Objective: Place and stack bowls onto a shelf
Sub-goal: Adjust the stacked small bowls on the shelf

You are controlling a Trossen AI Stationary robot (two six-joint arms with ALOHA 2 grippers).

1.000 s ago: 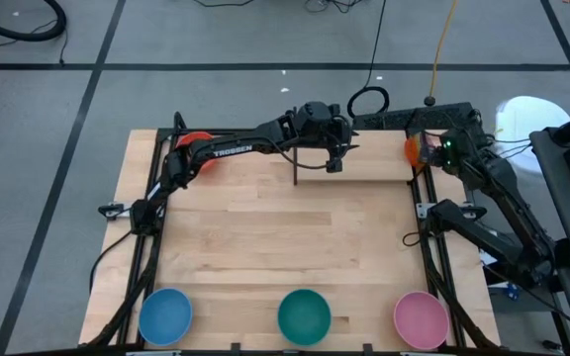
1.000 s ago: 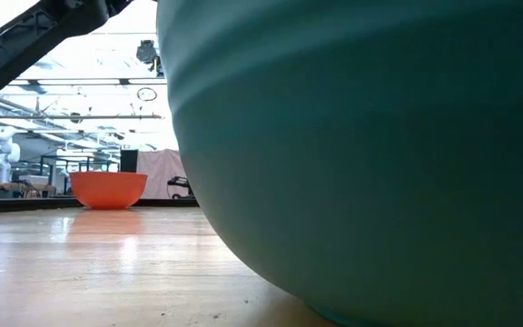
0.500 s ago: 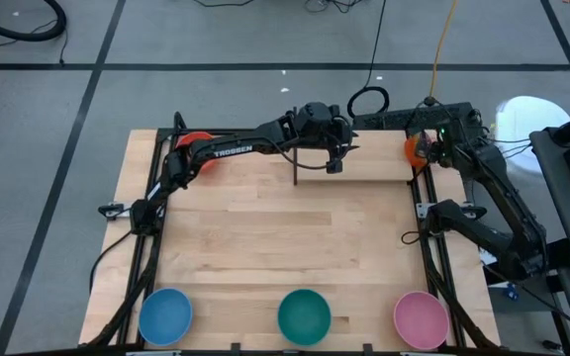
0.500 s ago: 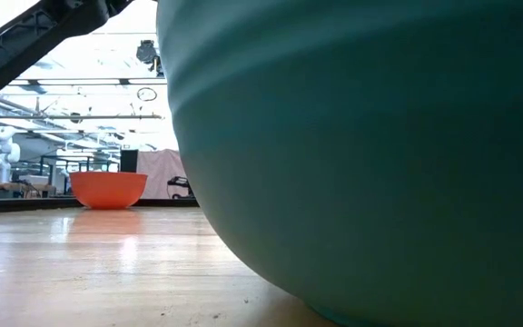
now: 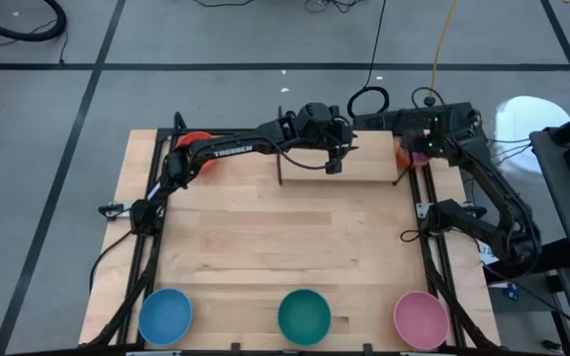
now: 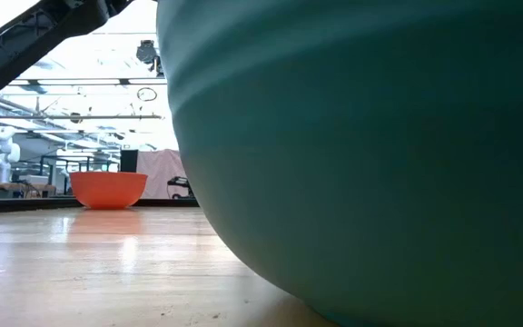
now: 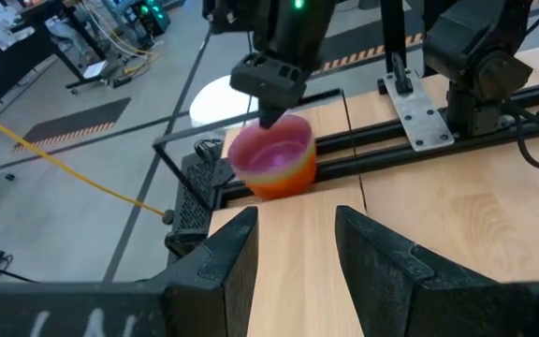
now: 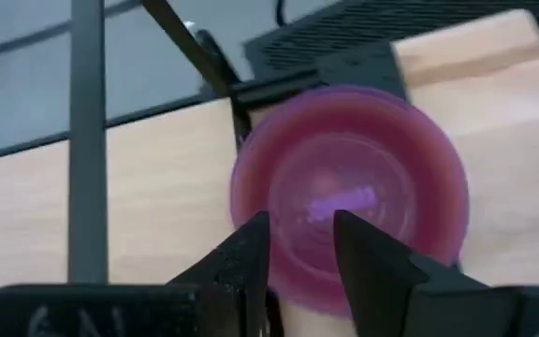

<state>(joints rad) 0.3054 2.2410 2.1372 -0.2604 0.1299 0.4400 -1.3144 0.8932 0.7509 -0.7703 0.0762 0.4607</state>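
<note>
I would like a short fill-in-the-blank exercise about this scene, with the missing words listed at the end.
1. Along the near edge of the table stand three large bowls: blue, ____ and pink.
2. The right gripper holds the rim of a purple bowl nested in an ____ one.
3. The left gripper is ____ and holds nothing.

Missing words: teal; orange; open

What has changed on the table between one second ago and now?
The right pincer carried the stacked purple and orange bowls leftward to the shelf's right end, still gripping the purple rim. The shelf also shifted a little to the left. The left pincer stayed over the shelf, open, and the blue, teal and pink bowls did not move.
</note>
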